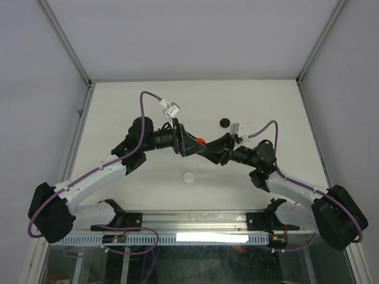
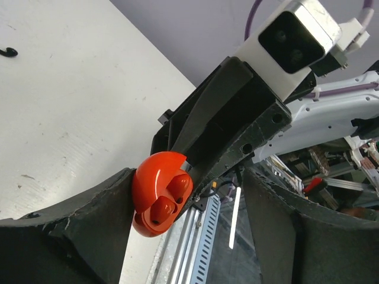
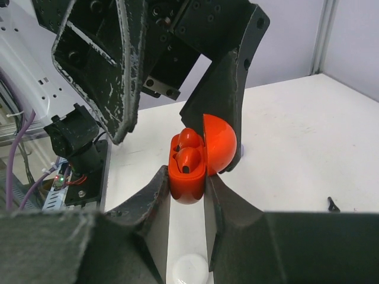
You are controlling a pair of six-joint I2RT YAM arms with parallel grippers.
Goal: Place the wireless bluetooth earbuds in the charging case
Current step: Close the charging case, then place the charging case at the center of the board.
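Above the middle of the surface [image 1: 148,106], the right hand [image 3: 188,184] is clenched on the base of the red charging case [image 3: 201,155]. It has one finger on each side and holds the case clear of the surface, with the domed lid swung open. Two red earbuds [image 3: 187,158] sit in the wells of the base, one beside the other. The left hand [image 1: 192,144] faces it from the other side, released, its fingers spread wide. One finger [image 3: 228,100] is right at the back of the open lid, touching or just beside it; the other stands apart from the case. Below the held case, a white round case [image 1: 189,176] lies on the surface. Farther back is a small black round case [image 1: 225,122]. A tiny black earbud [image 2: 8,52] lies alone on the surface, well apart from both hands.
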